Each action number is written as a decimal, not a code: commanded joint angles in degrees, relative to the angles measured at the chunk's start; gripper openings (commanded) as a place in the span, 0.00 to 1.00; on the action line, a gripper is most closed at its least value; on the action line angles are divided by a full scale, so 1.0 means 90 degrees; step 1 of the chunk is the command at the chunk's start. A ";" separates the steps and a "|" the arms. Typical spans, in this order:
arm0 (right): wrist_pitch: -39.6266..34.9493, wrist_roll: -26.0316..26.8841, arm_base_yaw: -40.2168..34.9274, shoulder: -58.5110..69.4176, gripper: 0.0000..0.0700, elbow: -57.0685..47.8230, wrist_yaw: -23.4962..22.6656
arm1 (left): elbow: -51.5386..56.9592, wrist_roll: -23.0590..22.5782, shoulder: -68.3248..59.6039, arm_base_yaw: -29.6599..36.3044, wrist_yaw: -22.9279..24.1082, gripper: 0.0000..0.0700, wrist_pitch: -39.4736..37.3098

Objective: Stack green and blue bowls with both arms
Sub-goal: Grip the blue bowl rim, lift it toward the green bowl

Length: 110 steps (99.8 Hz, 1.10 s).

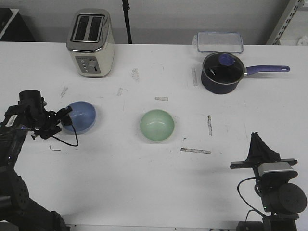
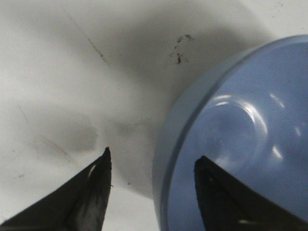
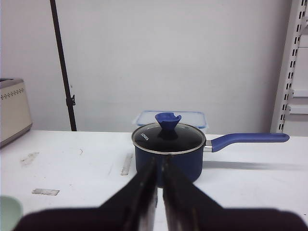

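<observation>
L gripper (image 1: 64,117) is spread w/ the blue bowl's (image 1: 82,116) near rim betw. its fingers (image 2: 91,192): one finger outside over the table (image 1: 144,183), the other inside the bowl; no squeeze visible yet. Blue bowl sits at table's left, green bowl (image 1: 157,125) near center, well apart to its right, untouched. R gripper (image 3: 159,192) is pressed nearly together, holding nothing, parked at the front right, far from both bowls, facing the saucepan (image 3: 169,149).
</observation>
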<state>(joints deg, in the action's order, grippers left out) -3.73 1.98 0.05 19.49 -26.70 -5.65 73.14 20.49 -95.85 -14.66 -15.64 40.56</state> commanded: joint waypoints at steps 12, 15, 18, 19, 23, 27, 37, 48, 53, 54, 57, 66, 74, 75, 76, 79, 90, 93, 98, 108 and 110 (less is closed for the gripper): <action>0.0083 0.0090 0.0000 -0.0005 0.01 -0.0019 0.0007 | 0.0158 -0.0005 -0.0141 0.0051 0.0291 0.22 -0.0024; 0.0083 0.0090 0.0000 -0.0005 0.01 -0.0019 0.0010 | 0.0158 -0.0005 -0.0141 0.0051 0.0311 0.17 -0.0022; 0.0083 0.0090 0.0000 -0.0005 0.01 -0.0019 0.0007 | 0.0158 -0.0007 -0.0141 0.0053 0.0311 0.13 -0.0019; 0.0083 0.0090 0.0000 -0.0005 0.01 -0.0019 0.0010 | 0.0158 -0.0005 -0.0141 0.0053 0.0311 0.12 -0.0019; 0.0083 0.0090 0.0000 -0.0005 0.01 -0.0019 0.0010 | 0.0158 -0.0005 -0.0141 0.0056 0.0308 0.09 -0.0017; 0.0083 0.0090 0.0000 -0.0005 0.01 -0.0019 0.0007 | 0.0158 -0.0005 -0.0141 0.0061 0.0308 0.09 -0.0012; 0.0083 0.0090 0.0000 -0.0005 0.01 -0.0019 0.0007 | 0.0158 -0.0005 -0.0141 0.0080 0.0308 0.00 0.0019; 0.0083 0.0090 0.0000 -0.0005 0.01 -0.0019 0.0007 | 0.0158 -0.0002 -0.0138 0.0117 0.0306 0.00 0.0022; 0.0080 0.0090 0.0000 -0.0005 0.01 -0.0019 0.0007 | 0.0158 0.0029 -0.0112 0.0131 0.0306 0.00 0.0019; 0.0080 0.0090 0.0000 -0.0005 0.01 -0.0019 0.0007 | 0.0158 0.0034 -0.0100 0.0131 0.0306 0.00 0.0019; 0.0083 0.0090 0.0000 -0.0005 0.01 -0.0019 0.0010 | 0.0158 0.0056 -0.0058 0.0131 0.0306 0.00 0.0012; 0.0080 0.0090 0.0000 -0.0005 0.01 -0.0019 0.0010 | 0.0158 0.0153 0.0114 0.0185 0.0306 0.00 0.0010; 0.0083 0.0090 0.0000 -0.0005 0.01 -0.0019 0.0010 | 0.0163 0.0192 0.0304 0.0289 0.0306 0.00 0.0017; 0.0083 0.0090 0.0000 -0.0005 0.01 -0.0019 0.0007 | 0.0163 0.0189 0.0328 0.0304 0.0306 0.00 0.0019; 0.0083 0.0090 0.0000 -0.0005 0.01 -0.0019 0.0007 | 0.0163 0.0189 0.0350 0.0321 0.0306 0.00 0.0019; 0.0083 0.0090 0.0000 -0.0005 0.01 -0.0019 0.0007 | 0.0163 0.0194 0.0420 0.0379 0.0306 0.00 0.0024; 0.0080 0.0090 0.0000 -0.0005 0.01 -0.0019 0.0010 | 0.0204 0.0359 0.0622 0.0678 0.0304 0.00 0.0104; 0.0083 0.0090 0.0000 -0.0005 0.01 -0.0019 0.0007 | 0.0253 0.0362 0.0639 0.0777 0.0304 0.00 0.0165; 0.0083 0.0090 0.0000 -0.0005 0.01 -0.0019 0.0007 | 0.0367 0.0359 0.0641 0.0954 0.0306 0.00 0.0299; 0.0083 0.0090 0.0000 -0.0005 0.01 -0.0019 0.0007 | 0.0653 0.0435 0.0639 0.1409 0.0313 0.00 0.0474; 0.0080 0.0090 0.0000 -0.0005 0.01 -0.0019 0.0007 | 0.0719 0.0491 0.0639 0.1506 0.0338 0.00 0.0474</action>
<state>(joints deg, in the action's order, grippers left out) -3.75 1.98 0.05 19.49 -26.70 -5.65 76.82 23.51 -89.34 -3.27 -12.38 44.73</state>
